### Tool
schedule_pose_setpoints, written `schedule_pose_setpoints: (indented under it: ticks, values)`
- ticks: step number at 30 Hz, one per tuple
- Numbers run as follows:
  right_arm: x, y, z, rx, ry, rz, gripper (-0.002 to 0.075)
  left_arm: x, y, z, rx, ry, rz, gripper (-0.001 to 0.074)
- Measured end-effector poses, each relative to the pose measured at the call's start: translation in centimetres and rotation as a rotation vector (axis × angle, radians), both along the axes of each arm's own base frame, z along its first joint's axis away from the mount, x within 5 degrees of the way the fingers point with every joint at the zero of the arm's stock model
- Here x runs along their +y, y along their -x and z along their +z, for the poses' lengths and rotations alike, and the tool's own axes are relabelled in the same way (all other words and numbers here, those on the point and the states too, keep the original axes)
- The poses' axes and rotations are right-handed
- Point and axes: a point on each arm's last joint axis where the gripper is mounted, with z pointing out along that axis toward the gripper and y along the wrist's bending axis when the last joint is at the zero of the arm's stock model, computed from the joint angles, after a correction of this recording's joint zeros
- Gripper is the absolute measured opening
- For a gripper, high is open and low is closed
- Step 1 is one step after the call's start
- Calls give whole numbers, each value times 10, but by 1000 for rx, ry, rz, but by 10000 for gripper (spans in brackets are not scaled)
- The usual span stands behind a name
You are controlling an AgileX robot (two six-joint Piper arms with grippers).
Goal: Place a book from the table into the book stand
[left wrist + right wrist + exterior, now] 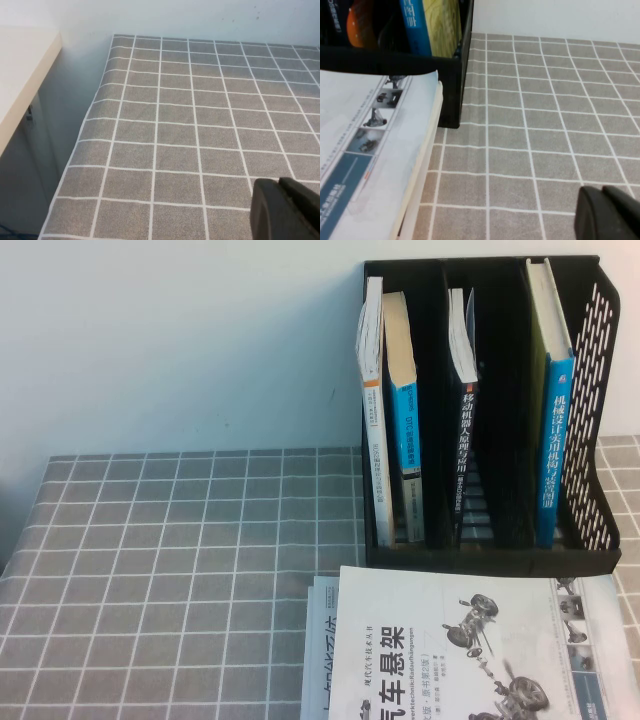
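I see the white book [470, 650] flat on the bench [180, 570] before the book stand [490, 550], ready for pickup; left gripper [287, 210] and right gripper [610, 215] hover apart from it, fingers together.

Matt black plastic book stand [590, 390] at the middle of the table's back edge, perforated side wall, smooth dividers. Grey checked tablecloth [180, 570], woven, matt, faintly rough, draped over the left edge. Glossy white paper cover on the top book [450, 650] at the near edge; paper stack [318, 640] beneath. Smooth paper spines on shelved books [405, 420]. Left gripper [285, 210] and right gripper [607, 212]: matt black plastic, low over the cloth.
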Motion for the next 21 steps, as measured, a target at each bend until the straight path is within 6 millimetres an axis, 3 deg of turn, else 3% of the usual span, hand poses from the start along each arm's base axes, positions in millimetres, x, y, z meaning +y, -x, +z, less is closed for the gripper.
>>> schedule_pose_setpoints:
  ticks: [11,21]
  values:
    - [0,0,0,0,0,0,-3,0,0,0,-2,2,0,-3]
    - [0,-3,5,-80,1,4,-3,0,-2,8,-108,4,-4,-3]
